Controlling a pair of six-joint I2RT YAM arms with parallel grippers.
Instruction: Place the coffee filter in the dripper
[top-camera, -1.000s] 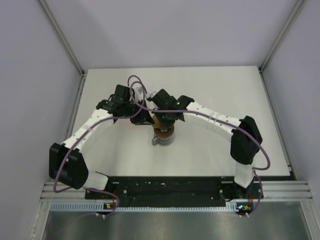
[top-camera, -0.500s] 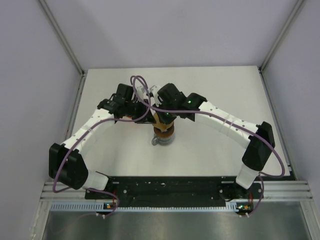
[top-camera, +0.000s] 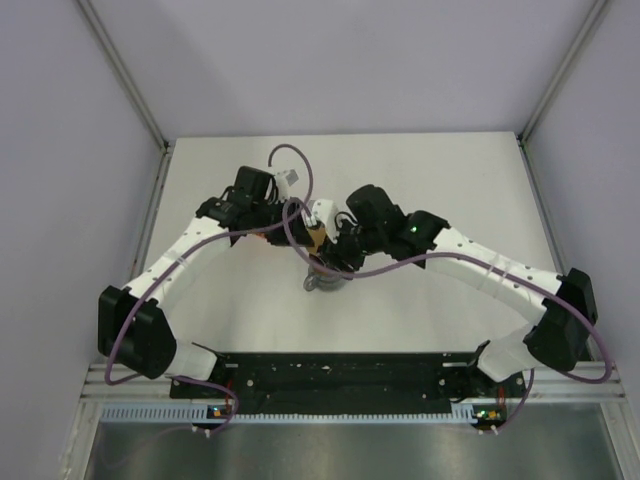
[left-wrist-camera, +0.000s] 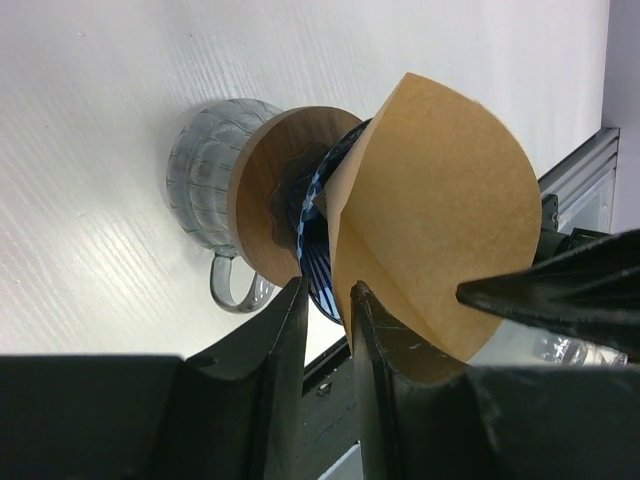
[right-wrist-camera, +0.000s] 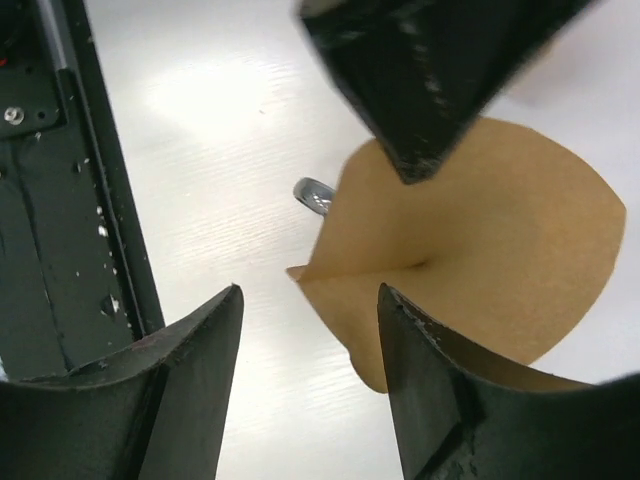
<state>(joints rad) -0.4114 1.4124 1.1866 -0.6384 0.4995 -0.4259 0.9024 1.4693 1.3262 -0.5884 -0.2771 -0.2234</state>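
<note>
coffee filter (left-wrist-camera: 440, 200), a fan of tan paper, is seen set in the mouth of the blue ribbed dripper (left-wrist-camera: 316, 255), with most of its rounded body sticking out past the rim. the dripper is seated in a brown wooden ring (left-wrist-camera: 270, 180), which is laid on top of a grey glass jug (left-wrist-camera: 200, 165) with a handle, and the jug is stood on the white surface (left-wrist-camera: 100, 90). the left claw (left-wrist-camera: 328, 295) is held at the filter's edge with its fingers drawn close and a narrow gap left between them. the paper's edge is lined up with that gap, but whether it is pinched cannot be told. the right claw (right-wrist-camera: 310, 295) is spread wide, with nothing gripped between its fingers. the filter is seen beyond them, partly hidden behind one. in the left wrist view the pointed tip of a right finger (left-wrist-camera: 560, 290) is seen against the filter's lower side; whether it is touching cannot be told. from above, both claws are seen brought together over the jug near the middle of the surface.
</note>
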